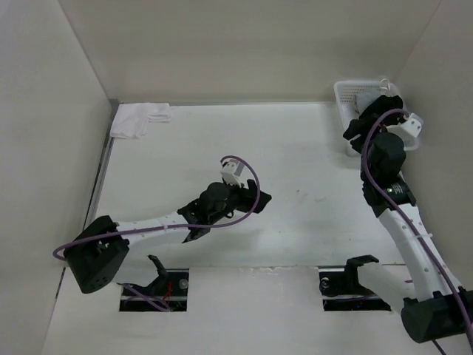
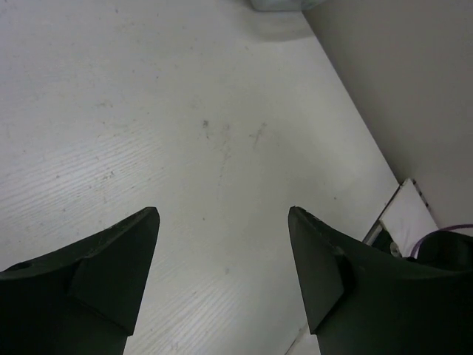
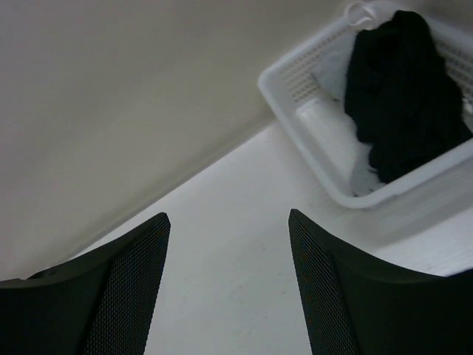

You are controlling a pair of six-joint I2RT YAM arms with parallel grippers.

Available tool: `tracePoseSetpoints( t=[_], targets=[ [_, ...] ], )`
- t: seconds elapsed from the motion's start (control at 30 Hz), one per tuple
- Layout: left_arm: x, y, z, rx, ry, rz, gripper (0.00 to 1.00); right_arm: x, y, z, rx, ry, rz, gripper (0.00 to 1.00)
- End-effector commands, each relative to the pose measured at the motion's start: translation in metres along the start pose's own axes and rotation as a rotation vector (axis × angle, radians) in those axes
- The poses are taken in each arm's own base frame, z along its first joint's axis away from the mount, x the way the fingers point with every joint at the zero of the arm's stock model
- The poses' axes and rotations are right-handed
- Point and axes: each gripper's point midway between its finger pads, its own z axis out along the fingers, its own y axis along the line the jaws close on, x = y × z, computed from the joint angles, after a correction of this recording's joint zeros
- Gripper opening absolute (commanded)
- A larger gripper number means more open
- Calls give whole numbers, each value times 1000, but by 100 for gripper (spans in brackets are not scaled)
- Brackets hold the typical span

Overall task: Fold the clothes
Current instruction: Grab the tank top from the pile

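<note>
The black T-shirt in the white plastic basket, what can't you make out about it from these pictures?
- Sleeves and neckline: in the right wrist view the black T-shirt is a crumpled heap in the white plastic basket.
- Its far side: that view's right edge cuts the basket off.
- Top view: the right arm covers part of it.
- Left wrist view: it does not appear.

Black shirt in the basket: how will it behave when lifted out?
Likely floppy: the black shirt lies crumpled in a heap, so it should sag and unfurl when pinched. Piled against the basket wall, it may snag and drag that light-looking basket.
</note>
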Motion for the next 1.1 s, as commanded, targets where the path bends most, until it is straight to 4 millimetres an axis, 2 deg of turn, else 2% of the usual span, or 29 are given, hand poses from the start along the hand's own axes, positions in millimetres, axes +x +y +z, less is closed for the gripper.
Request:
tracePoseSetpoints(
  t=[0.0,0.07,0.13,0.17,0.2,0.23,0.27,0.33,0.37,0.47,0.57,0.6,0.7,0.87,0.97,1.07],
  targets=[
    [1,-8,9,50,-2,15,71,-12,-35,25,140,-26,-27,70],
    [8,-6,12,52,10,17,71,-9,-51,39,189,-13,-31,68],
    [14,-4,15,51,21,26,70,-3,-61,53,208,11,-25,60],
    [16,-3,15,49,27,28,70,0,-63,57,211,24,-21,53],
    [16,-4,15,50,28,28,70,3,-67,63,220,35,-21,40],
    [16,-5,15,54,27,30,70,5,-71,69,236,49,-20,32],
    [16,-6,15,57,26,31,70,6,-71,71,235,53,-20,30],
    [14,-6,13,63,13,36,70,9,-73,80,243,76,-39,15],
    [15,-3,14,60,9,37,70,9,-79,86,269,85,-54,13],
    [19,3,17,57,26,21,70,20,-107,108,356,146,-98,22],
    [23,7,20,55,38,14,70,55,-135,136,413,282,-142,64],
    [24,9,22,50,42,13,70,64,-139,143,417,313,-154,70],
    [28,14,25,44,60,0,70,84,-162,166,466,373,-173,75],
    [30,19,28,41,65,-17,70,106,-194,202,531,456,-228,72],
    [32,21,29,37,70,-17,70,105,-212,214,588,443,-246,69],
    [32,22,29,35,70,-17,70,105,-222,223,616,430,-293,69]
  ],
)
